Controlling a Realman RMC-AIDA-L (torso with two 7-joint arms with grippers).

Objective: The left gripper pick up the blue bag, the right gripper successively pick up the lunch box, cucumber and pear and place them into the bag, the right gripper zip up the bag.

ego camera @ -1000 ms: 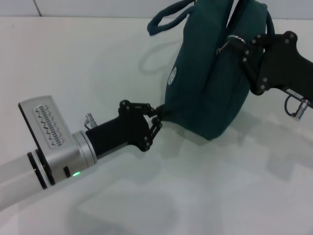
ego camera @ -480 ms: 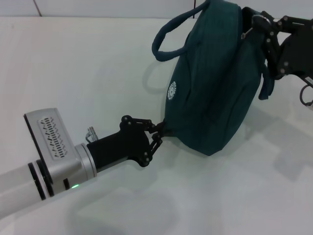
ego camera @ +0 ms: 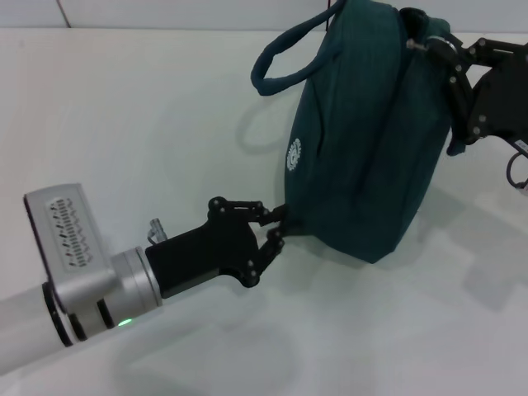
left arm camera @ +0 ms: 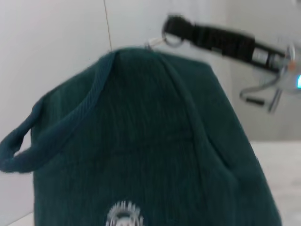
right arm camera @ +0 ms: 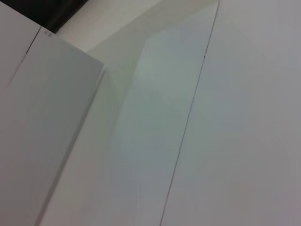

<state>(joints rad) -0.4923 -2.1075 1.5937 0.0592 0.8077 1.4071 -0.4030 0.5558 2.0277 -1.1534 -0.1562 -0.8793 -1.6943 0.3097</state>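
The blue bag [ego camera: 363, 157] is a dark teal pouch standing tilted on the white table, bulging, with a white round logo [ego camera: 291, 154] on its side. My left gripper [ego camera: 279, 229] is opening at the bag's lower near corner. At the bag's top far end, my right gripper [ego camera: 433, 48] is shut on the metal zipper pull [ego camera: 412, 43]. In the left wrist view the bag [left arm camera: 141, 141] fills the picture and the right gripper [left arm camera: 176, 28] sits at its top edge by the pull ring [left arm camera: 164, 41]. The lunch box, cucumber and pear are out of view.
A loop handle [ego camera: 280, 58] sticks out from the bag toward the far left. White table [ego camera: 165, 124] lies all around, with a wall seam at the far edge. The right wrist view shows only white panels [right arm camera: 188, 117].
My right gripper has moved only a little at the bag's top far right end with the zipper pull. The bag has tipped more upright and shifted right; the left gripper followed slightly.
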